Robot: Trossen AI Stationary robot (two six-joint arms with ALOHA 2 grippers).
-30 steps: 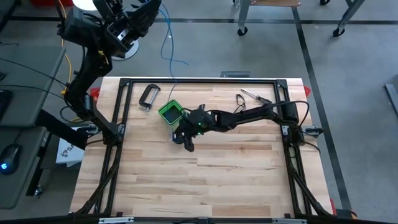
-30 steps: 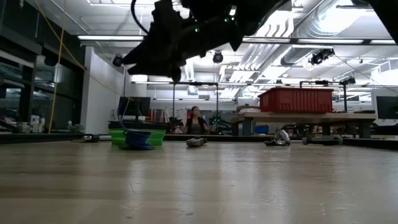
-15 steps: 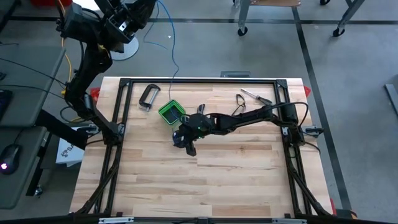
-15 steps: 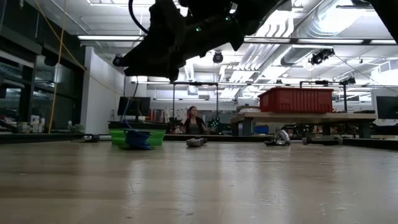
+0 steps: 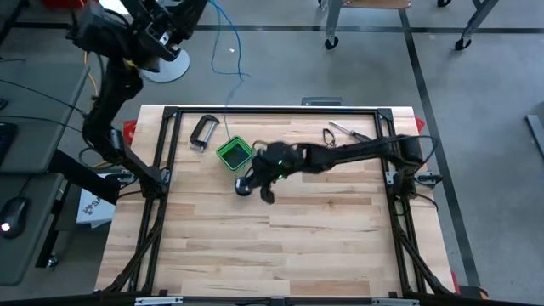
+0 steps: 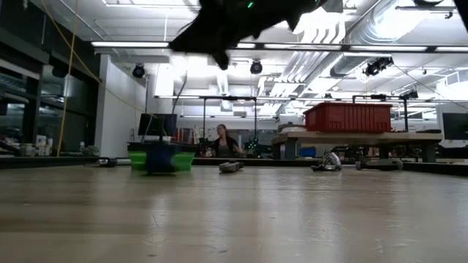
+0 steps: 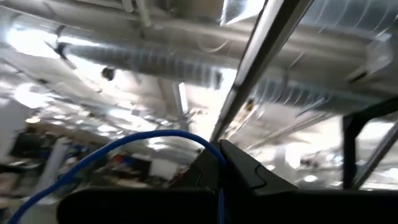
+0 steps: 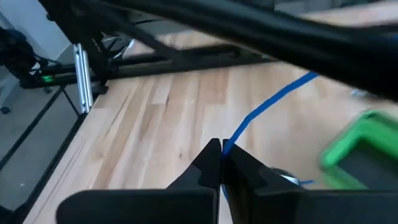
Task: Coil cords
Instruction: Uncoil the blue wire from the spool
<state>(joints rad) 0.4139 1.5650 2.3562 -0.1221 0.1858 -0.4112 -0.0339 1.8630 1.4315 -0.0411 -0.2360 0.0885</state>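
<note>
- The left tool (image 5: 176, 19) is raised high beyond the desk's far left corner, its fingers pressed together on the blue-grey wire (image 5: 231, 53), which shows in the left wrist view running out from between the fingertips (image 7: 214, 163)
- From there the wire hangs in a loose curve over the floor and runs down across the far edge of the desk (image 5: 280, 255) toward the green box (image 5: 232, 153)
- The right tool (image 5: 263, 183) is over the desk just beside the green box, its fingers together on the wire; the right wrist view shows the blue strand (image 8: 264, 115) leaving the closed tips
- A small dark round thing (image 5: 242, 189) lies on the wood right beside the right tool, likely the spool, though I cannot be sure
- The step in hand looks like passing the wire from the left tool to the right
- To do it well, keep the right grip firm on so thin a strand as the left lets go, and move the right tool slowly so the wire does not slip or snag on the box's rim
- Keep the slack over the floor clear of the desk's black frame (image 5: 272, 110)
</note>
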